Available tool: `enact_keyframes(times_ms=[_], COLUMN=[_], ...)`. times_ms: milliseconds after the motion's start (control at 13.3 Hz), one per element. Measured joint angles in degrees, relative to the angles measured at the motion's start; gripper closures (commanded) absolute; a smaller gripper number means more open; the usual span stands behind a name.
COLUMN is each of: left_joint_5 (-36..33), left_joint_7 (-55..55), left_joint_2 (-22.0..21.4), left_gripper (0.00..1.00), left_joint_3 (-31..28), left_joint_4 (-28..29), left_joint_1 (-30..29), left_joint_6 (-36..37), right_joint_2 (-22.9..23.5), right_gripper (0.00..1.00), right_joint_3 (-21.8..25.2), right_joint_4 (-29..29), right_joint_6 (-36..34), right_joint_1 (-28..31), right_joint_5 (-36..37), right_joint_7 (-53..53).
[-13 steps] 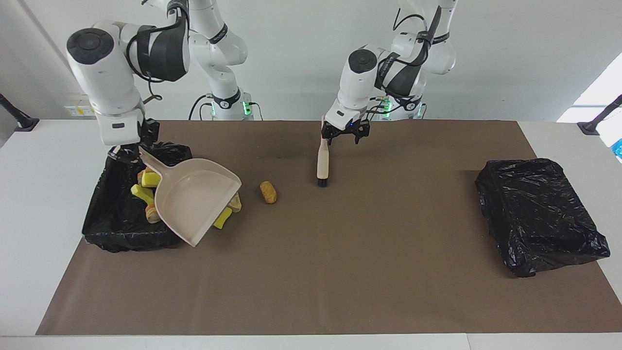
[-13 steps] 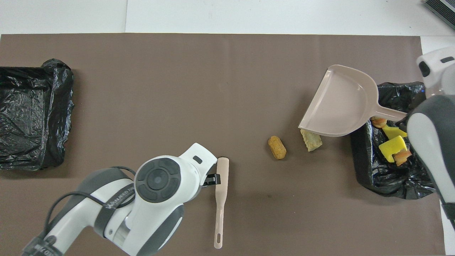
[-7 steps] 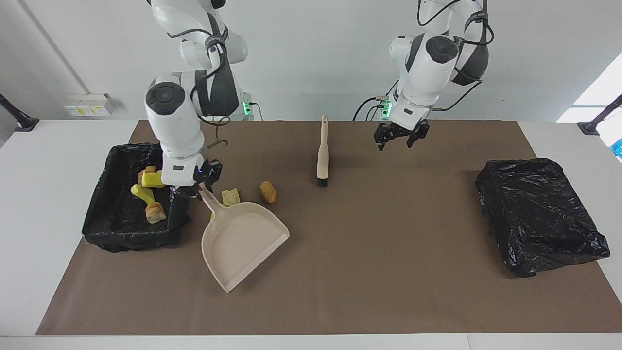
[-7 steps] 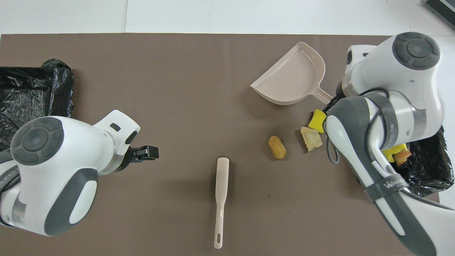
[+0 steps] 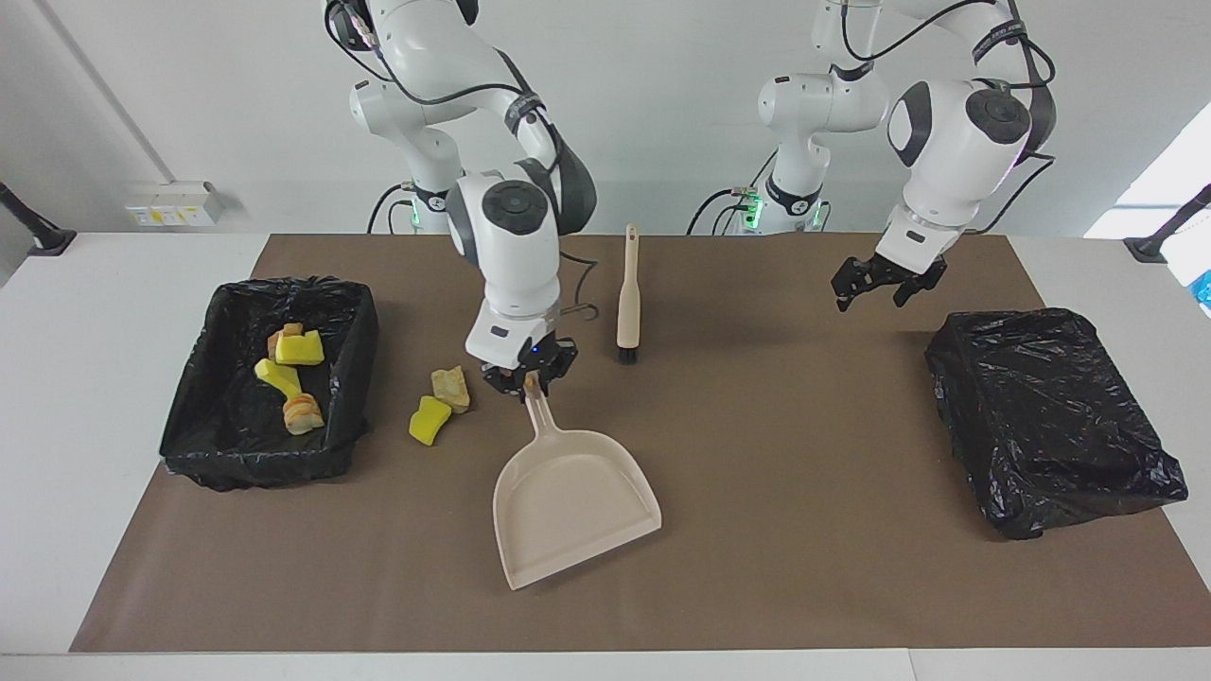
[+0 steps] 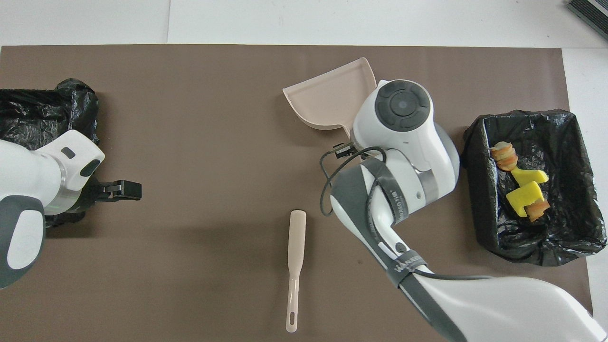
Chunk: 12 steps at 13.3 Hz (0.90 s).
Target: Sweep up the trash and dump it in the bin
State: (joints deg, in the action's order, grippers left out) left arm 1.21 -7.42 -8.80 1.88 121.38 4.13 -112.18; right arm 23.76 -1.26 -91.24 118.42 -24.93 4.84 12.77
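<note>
My right gripper is shut on the handle of the beige dustpan, near the middle of the mat. The pan's mouth points away from the robots. In the overhead view the right arm hides this gripper and only the dustpan shows. Two pieces of trash lie on the mat between the pan's handle and the bin: a yellow sponge piece and a tan chunk. The black-lined bin at the right arm's end holds several yellow and orange pieces. My left gripper hangs open and empty.
A beige brush lies on the mat near the robots, its bristles pointing away from them. A second black-bagged bin sits at the left arm's end, with my left gripper over the mat beside it.
The right arm carried the dustpan from over the bin to the mat's middle, uncovering the yellow and tan pieces and now covering the brown lump. The left gripper drew away from the brush toward the other bin.
</note>
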Motion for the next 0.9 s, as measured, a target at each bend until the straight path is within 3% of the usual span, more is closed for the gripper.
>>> enact_keyframes(times_ms=[150, 225, 301, 601, 902], left_joint_5=[-0.06, -0.07, -0.08, -0.09, -0.09], left_joint_7=[2.40, 2.87, 3.16, 3.58, 3.36], left_joint_2=[1.27, 2.53, 4.26, 13.20, 17.48], left_gripper=[0.00, 0.00, 0.00, 0.00, 0.00], left_joint_3=[0.01, 0.01, 0.05, 0.26, 1.31], left_joint_4=[-2.40, -4.46, -6.98, -19.17, -29.44], left_joint_1=[-2.17, -2.91, -3.57, -4.26, -3.52], left_joint_6=[-0.63, -0.73, -0.78, 1.40, 8.79], right_joint_2=[5.27, 7.76, 9.85, 11.50, 7.36], right_gripper=[1.00, 0.78, 0.01, 0.00, 0.00], right_joint_3=[0.05, 0.07, 0.13, 0.38, -0.15], right_joint_4=[4.08, 5.98, 7.64, 10.29, 7.76], right_joint_6=[2.77, 4.00, 4.75, 5.20, 3.30], right_joint_1=[-4.07, -5.64, -7.01, -8.64, -8.88], right_joint_5=[0.00, 0.01, 0.04, 0.13, -0.01], right_joint_7=[11.25, 16.13, 20.00, 23.59, 23.69])
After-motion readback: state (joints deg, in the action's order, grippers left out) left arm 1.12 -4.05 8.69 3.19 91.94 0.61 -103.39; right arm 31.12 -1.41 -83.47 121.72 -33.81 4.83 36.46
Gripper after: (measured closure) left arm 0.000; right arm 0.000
